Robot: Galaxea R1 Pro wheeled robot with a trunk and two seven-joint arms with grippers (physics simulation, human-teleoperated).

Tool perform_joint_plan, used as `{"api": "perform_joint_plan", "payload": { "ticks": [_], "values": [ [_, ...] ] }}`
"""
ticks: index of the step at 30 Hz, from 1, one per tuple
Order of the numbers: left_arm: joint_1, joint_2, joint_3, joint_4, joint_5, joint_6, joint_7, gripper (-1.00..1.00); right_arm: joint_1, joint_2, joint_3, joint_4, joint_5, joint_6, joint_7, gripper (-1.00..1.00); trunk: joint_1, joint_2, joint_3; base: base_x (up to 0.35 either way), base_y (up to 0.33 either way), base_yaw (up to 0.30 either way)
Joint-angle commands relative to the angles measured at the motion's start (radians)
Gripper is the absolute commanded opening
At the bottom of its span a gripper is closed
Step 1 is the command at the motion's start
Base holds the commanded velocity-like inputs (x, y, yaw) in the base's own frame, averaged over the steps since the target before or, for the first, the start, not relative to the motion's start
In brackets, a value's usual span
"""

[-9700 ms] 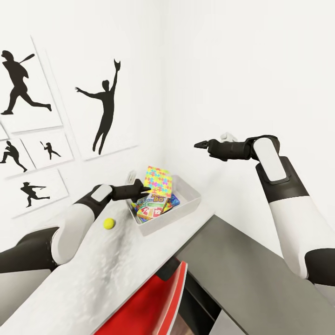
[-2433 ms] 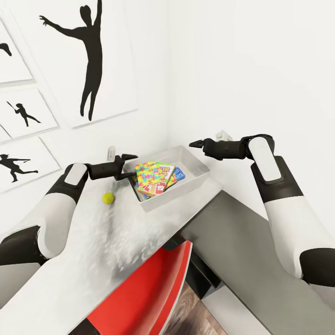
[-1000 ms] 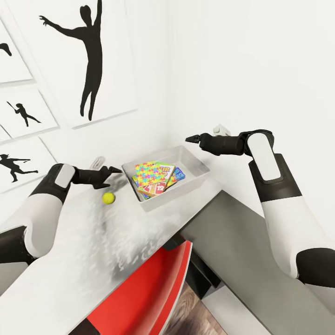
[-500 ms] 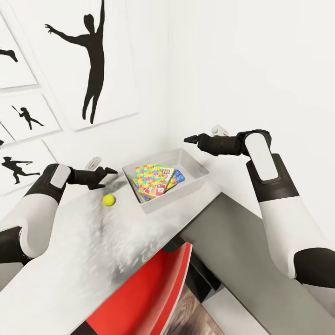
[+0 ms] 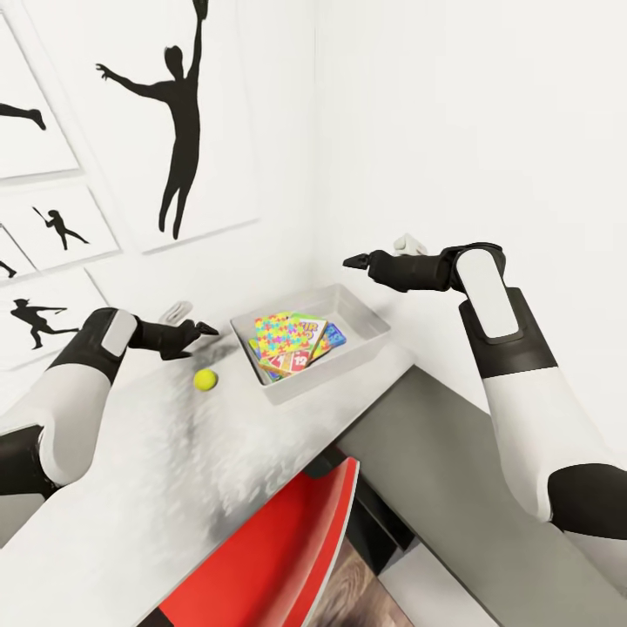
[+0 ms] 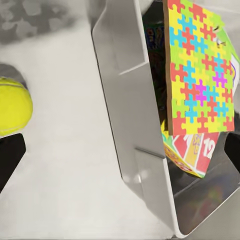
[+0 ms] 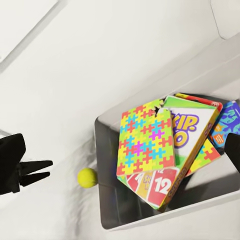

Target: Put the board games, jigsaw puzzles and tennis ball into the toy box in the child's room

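The white toy box [image 5: 370, 337] stands at the table's far corner against the wall. A colourful jigsaw puzzle box [image 5: 282, 331] [image 6: 197, 75] [image 7: 147, 137] lies on top inside it, over a Skip-Bo game [image 7: 192, 132] and a blue box [image 7: 227, 122]. The yellow tennis ball [image 5: 205, 379] [image 6: 12, 105] [image 7: 87, 177] rests on the table just outside the box's left wall. My left gripper [image 5: 207, 329] hovers open, close above the ball, empty. My right gripper [image 5: 348, 259] hangs open, high over the box's far side, holding nothing.
The white table [image 5: 131, 488] runs toward me along the picture-hung wall [image 5: 174, 131]. A red chair [image 5: 287, 557] is tucked under its front edge. A grey surface [image 5: 453, 470] lies lower at the right, beneath my right arm.
My left gripper has let the jigsaw puzzle fall flat into the box and drawn back left, to above the ball. The right gripper rose slightly. The camera has shifted too.
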Motion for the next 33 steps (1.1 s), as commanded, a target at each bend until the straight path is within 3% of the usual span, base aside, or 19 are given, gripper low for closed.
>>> {"api": "perform_joint_plan", "payload": {
  "ticks": [1,9,14,19,21,33],
  "values": [
    [0.0,-0.001,0.005,0.0,-0.018,0.004,-0.009,1.0,-0.001,-0.001,0.002,-0.001,-0.01,0.001,-0.011,1.0,0.001,-0.002,0.0,0.0,0.0,0.0],
    [0.009,0.0,0.002,0.003,-0.061,-0.008,-0.009,1.0,-0.001,-0.001,0.003,-0.001,-0.01,0.001,-0.012,1.0,0.001,-0.002,0.013,0.0,0.0,0.0],
    [0.027,0.0,0.001,0.004,-0.111,-0.013,-0.009,1.0,-0.001,-0.002,0.002,-0.001,-0.009,0.001,-0.012,1.0,0.001,-0.002,0.021,0.0,0.0,0.0],
    [0.045,-0.006,0.001,0.006,-0.197,-0.014,-0.009,1.0,-0.001,-0.001,0.002,-0.002,-0.008,0.001,-0.012,1.0,0.001,-0.002,0.03,0.0,0.0,0.0],
    [0.05,-0.006,0.001,0.007,-0.215,-0.016,-0.009,1.0,-0.001,-0.001,0.002,-0.002,-0.008,0.001,-0.012,1.0,0.001,-0.002,0.033,0.0,0.0,0.0],
    [0.08,0.001,0.001,0.01,-0.251,-0.019,-0.007,1.0,0.0,-0.001,0.003,-0.004,-0.008,0.001,-0.012,1.0,0.001,-0.002,0.053,0.0,0.0,0.0]
  ]
}}
